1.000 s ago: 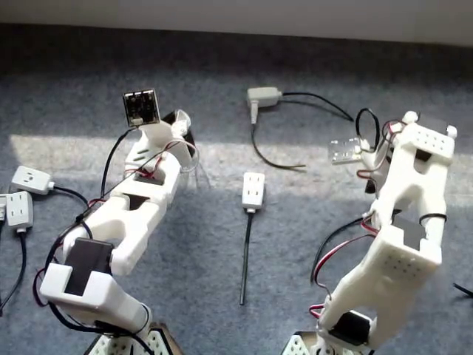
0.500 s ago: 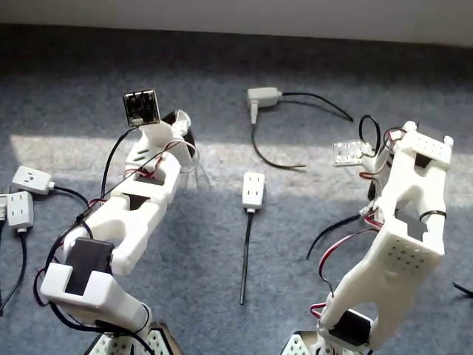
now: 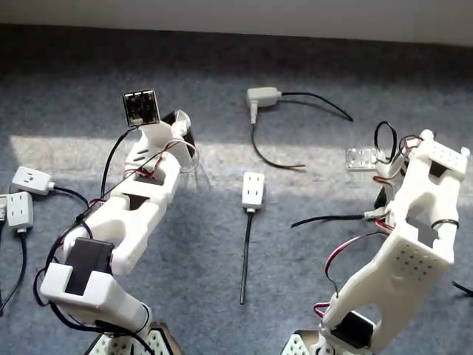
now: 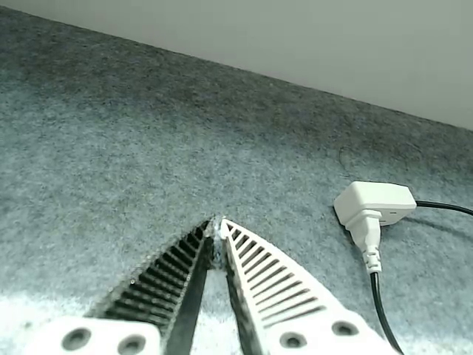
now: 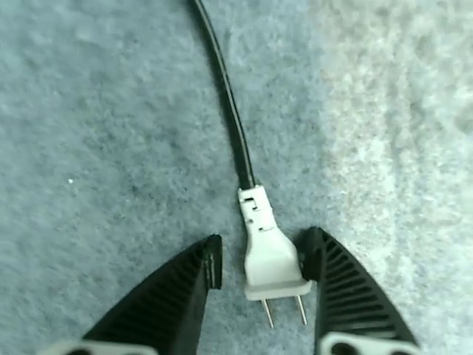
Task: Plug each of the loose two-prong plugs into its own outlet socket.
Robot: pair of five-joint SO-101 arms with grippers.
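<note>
A white two-prong plug (image 5: 270, 259) on a black cord (image 5: 225, 96) lies flat on the grey carpet, prongs towards the camera. My right gripper (image 5: 262, 248) is open, one finger on each side of the plug, not closed on it. In the high view the same cord (image 3: 325, 219) runs out from under the right arm. My left gripper (image 4: 218, 225) is shut on nothing, low over the carpet, well short of a white outlet socket with a plug (image 4: 373, 205) already in it. That socket (image 3: 264, 96) lies at the far middle. A white outlet socket (image 3: 253, 188) lies in the centre.
Two more white outlet sockets (image 3: 31, 180) (image 3: 18, 208) lie at the left edge with their cords. The centre socket's dark cable (image 3: 244, 259) runs towards the front. A wall base borders the far side of the carpet (image 3: 222, 44).
The right arm has swung to the right and its wrist has shifted with it. A black cord now trails out from under it. The left arm has not moved.
</note>
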